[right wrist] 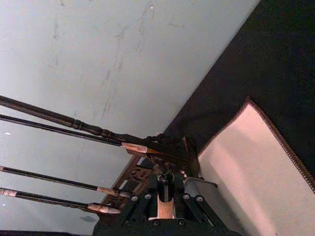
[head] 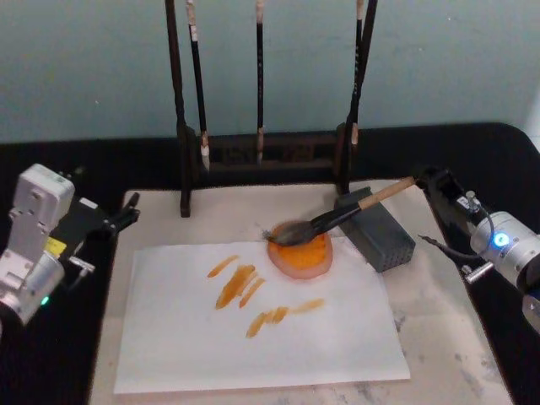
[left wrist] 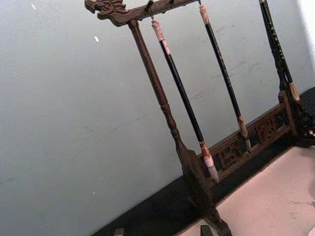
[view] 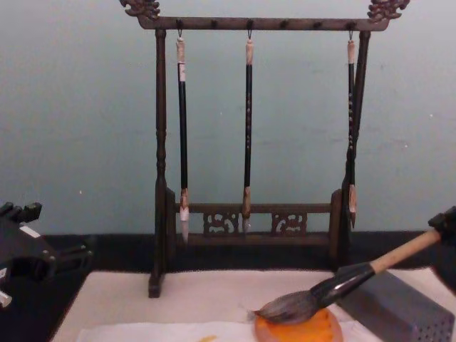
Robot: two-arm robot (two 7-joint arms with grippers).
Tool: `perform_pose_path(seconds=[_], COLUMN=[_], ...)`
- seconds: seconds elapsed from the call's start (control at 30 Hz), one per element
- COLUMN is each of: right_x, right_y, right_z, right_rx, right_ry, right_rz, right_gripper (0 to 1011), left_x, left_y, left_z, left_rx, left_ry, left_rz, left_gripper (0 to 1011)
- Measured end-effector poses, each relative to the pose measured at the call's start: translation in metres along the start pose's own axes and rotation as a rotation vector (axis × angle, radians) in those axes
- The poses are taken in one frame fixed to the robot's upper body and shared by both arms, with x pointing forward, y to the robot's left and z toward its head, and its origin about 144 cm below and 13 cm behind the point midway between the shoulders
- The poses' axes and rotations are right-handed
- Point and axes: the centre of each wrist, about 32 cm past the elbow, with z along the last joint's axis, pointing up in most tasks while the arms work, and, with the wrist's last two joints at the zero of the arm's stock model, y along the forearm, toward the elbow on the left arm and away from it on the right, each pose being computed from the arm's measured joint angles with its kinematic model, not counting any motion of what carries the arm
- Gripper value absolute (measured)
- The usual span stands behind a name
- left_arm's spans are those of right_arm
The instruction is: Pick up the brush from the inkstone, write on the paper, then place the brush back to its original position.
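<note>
Brush lies slanted in the head view. Its dark bristle head rests on the orange inkstone and its pale handle rises across the grey perforated block. The right gripper is at the handle's far end, over the right rear of the cream mat. The paper carries several orange strokes, so I judge the writing finished and the return of the brush to be the step in hand. The left gripper is parked at the mat's left edge, well apart from the task's things.

The left wrist view looks at the wooden rack and its hanging thin brushes, so this arm is not involved.

In the right wrist view the handle's pale end sits between the fingers, which press in on both sides. The gripper appears clamped on the brush.

From the side, the chest view shows the bristles touching the inkstone's top and the handle tilted up over the block toward the right gripper at the right edge.

The next move probably calls for the fingers to part without nudging the handle. The arm should then draw back along the handle's line, so the brush keeps its seat on dish and block.
</note>
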Motion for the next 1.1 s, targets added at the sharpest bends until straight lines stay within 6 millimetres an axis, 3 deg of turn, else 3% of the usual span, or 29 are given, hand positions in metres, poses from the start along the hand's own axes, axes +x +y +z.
perform_pose_path(seconds=[1.1], right_x=[0.0029], right_y=[-0.0065], right_z=[0.0016], right_rx=[-0.003], right_ry=[-0.009], right_rz=[-0.029], right_gripper=[188], left_x=[0.0], left_y=[0.0], left_z=[0.0], left_rx=[0.0], left_ry=[0.0], left_rz=[0.0], left_gripper=[1001])
